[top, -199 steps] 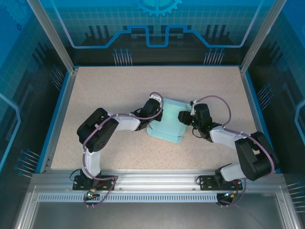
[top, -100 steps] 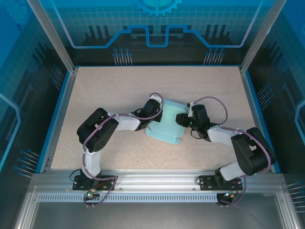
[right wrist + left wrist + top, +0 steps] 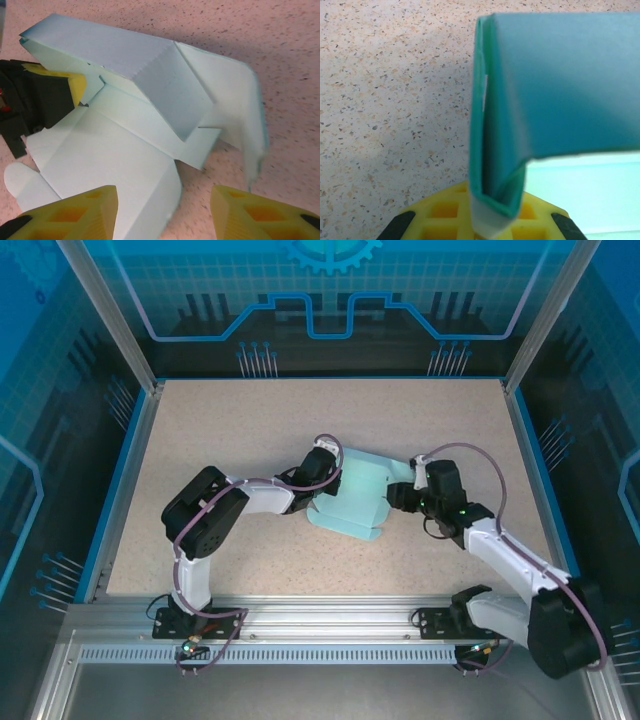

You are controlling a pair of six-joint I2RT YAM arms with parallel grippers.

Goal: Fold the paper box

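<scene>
The paper box [image 3: 355,498] is a pale cyan card, partly folded, lying mid-table. My left gripper [image 3: 326,476] is shut on its left edge; the left wrist view shows a doubled fold of the card [image 3: 492,150] pinched between the yellow jaws of that gripper [image 3: 495,220]. My right gripper [image 3: 402,496] stands open just right of the box. In the right wrist view its fingers [image 3: 75,212] straddle bare table and the box's near flap [image 3: 125,165], touching neither. A raised panel [image 3: 165,85] stands tilted, and the left gripper [image 3: 47,95] grips the far side.
The speckled beige table [image 3: 250,430] is bordered by a blue rim and metal frame posts [image 3: 110,315]. The left arm's elbow [image 3: 205,510] sits left of the box, and the right arm's elbow [image 3: 560,630] hangs over the near right corner.
My right gripper has pulled back a little to the right from the box and opened wider. Its elbow has swung toward the near right corner. The left gripper has held still.
</scene>
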